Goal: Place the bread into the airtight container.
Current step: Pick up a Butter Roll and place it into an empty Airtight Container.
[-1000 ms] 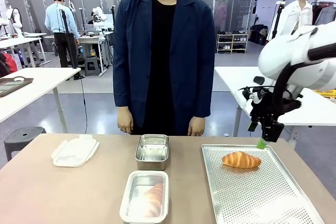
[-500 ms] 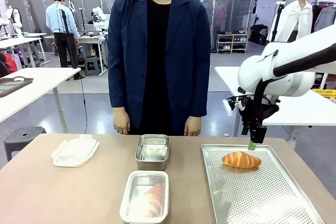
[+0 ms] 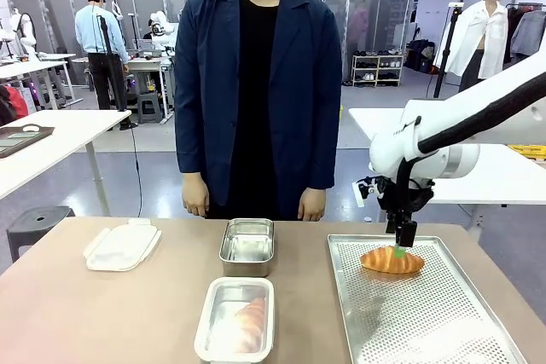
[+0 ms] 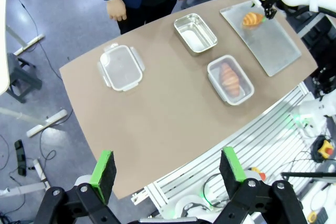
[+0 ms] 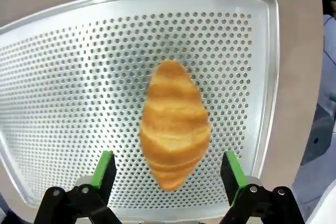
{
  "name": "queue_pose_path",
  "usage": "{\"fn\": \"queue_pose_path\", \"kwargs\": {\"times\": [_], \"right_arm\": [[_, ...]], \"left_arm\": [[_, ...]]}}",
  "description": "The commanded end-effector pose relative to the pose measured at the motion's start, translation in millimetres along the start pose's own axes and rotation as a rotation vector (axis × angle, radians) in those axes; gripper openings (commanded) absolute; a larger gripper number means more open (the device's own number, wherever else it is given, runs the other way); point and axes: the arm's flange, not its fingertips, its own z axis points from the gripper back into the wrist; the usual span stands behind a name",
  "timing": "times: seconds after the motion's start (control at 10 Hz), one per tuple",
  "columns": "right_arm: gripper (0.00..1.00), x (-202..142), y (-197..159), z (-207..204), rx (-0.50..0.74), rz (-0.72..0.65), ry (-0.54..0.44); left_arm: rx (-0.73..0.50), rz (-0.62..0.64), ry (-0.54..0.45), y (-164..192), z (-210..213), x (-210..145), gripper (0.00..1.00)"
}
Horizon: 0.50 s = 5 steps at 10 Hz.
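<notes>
- My right gripper [image 5: 167, 165] has its jaws spread wide. One green pad stands on each side of the croissant [image 5: 173, 135], and neither presses it.
- I straddle the croissant across its narrow width, so closing should catch it at the thick middle rather than at a fragile tip.
- The croissant lies at the far end of the perforated tray [image 3: 426, 317], the task's bread not yet lifted.
- My left gripper [image 4: 167, 161] hangs high above the table [image 4: 157, 124], jaws spread and empty. I judge it is kept clear of the work.
- Left of the tray, the near container [image 3: 207, 334] holds a second croissant [image 3: 250, 323].
- The far container [image 3: 247, 255] is empty and is probably my target.
- The lid [image 3: 122, 246] lies apart at the left, leaving only the far container open for loading.
</notes>
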Motion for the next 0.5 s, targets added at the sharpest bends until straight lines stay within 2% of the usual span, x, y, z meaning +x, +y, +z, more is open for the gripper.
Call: {"fn": "queue_pose_path", "kwargs": {"times": [0.0,0.4], "right_arm": [[1.00,6,-6,-11,-0.052,-0.012,0.042],[1.00,5,-14,-27,-0.046,-0.024,0.035]], "left_arm": [[-0.010,-0.008,0.006,-1,2,1,1.00],[-0.010,-0.008,0.006,-1,2,1,1.00]]}}
